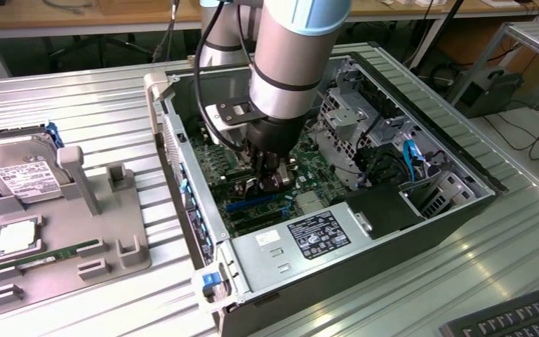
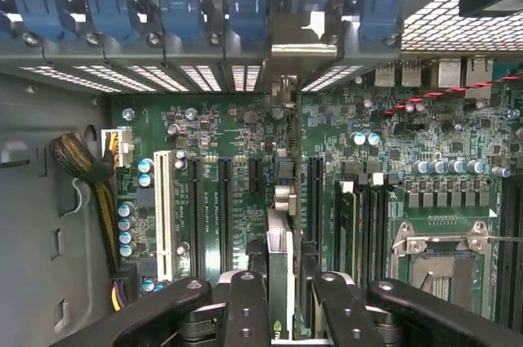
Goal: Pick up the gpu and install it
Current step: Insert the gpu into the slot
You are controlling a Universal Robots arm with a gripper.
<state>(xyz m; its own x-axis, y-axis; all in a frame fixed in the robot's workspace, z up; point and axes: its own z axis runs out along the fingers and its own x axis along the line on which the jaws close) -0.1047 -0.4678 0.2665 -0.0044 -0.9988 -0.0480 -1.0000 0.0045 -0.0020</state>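
My claw (image 2: 282, 314) is down inside the open computer case (image 1: 438, 151), clenched on the top edge of the gpu (image 2: 279, 261), which stands on edge between my fingers (image 2: 245, 310). From the wrist view the card runs straight away from me toward the rear wall of the case, its silver bracket (image 2: 302, 37) sitting up among the blue slot clips (image 2: 245, 12). It hangs over the motherboard (image 2: 425, 151), in line with the long black slots (image 2: 225, 208); whether it is already seated in one I cannot tell.

I judge this card to be light and stiff, but fragile: a thin board with a fan on one face, which I would not want to pinch. The sound place to hold is the bare upper edge, as I have it now, squeezing across the board's thickness. The smooth edge could slip if I tilt, so I would keep it upright.

Room is tight. The rear wall and clips close off one end, the drive cage (image 1: 363, 116) and cables (image 1: 410, 158) crowd the exterior view's right, and the power supply (image 1: 321, 235) boxes in the near side. The open way is straight up. Outside, on the table (image 1: 101, 105), a grey holder tray (image 1: 110, 232) carries the hard drive (image 1: 22, 175) and memory stick (image 1: 50, 256), well apart from me.
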